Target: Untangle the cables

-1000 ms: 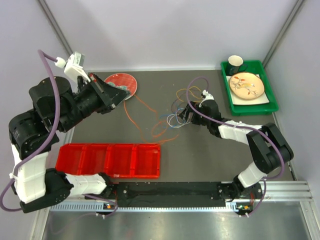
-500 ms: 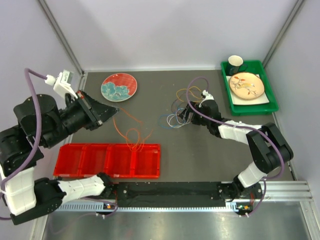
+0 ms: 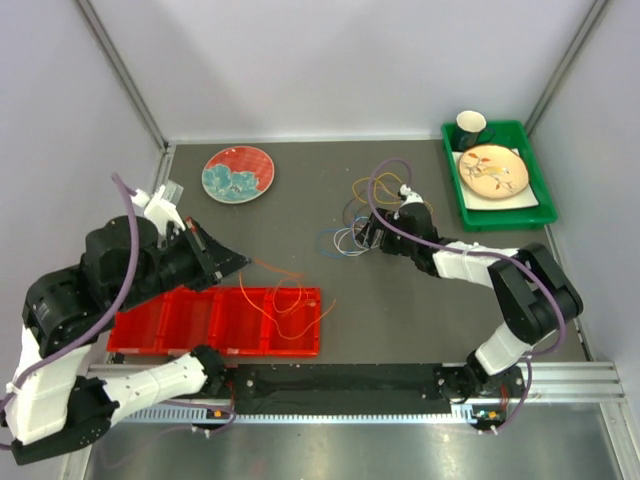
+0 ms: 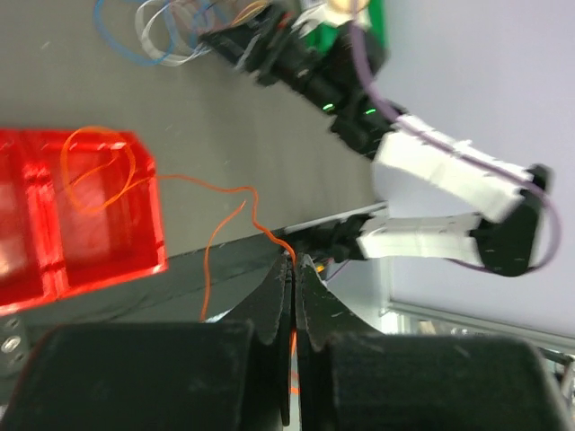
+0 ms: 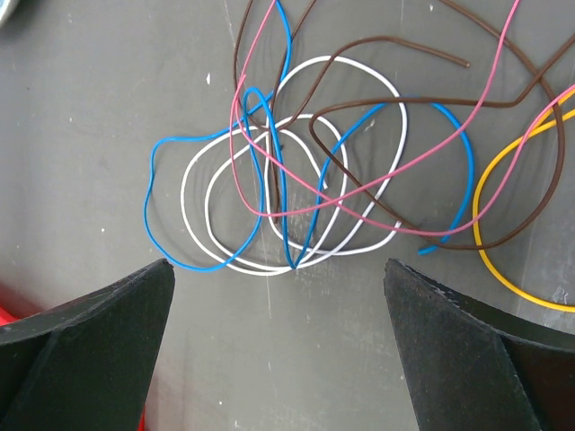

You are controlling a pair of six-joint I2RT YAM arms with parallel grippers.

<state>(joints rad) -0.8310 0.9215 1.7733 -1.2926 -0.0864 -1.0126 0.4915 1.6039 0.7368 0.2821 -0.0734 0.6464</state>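
Now the left end effector [image 4: 293, 269] is pinching the orange cable [image 3: 283, 297] between closed fingers. The wire is trailing toward three o'clock and looping over the rightmost compartment of the red tray [image 3: 150, 322]. The right end effector [image 5: 277, 265] is hovering with its fingers wide apart over the other cables [image 3: 348, 236] — white, blue, pink, brown, yellow — which are lying on the counter [image 3: 400, 300] at one o'clock from the tray. The orange wire is probably being binned — lowering until the whole loop is sitting inside one compartment before letting go seems wisest, since its tail is straying over the rim.

Two plates [image 3: 238, 173], one cup [image 3: 471, 124], two trays [image 3: 505, 219], cables [image 5: 293, 266] in six colours
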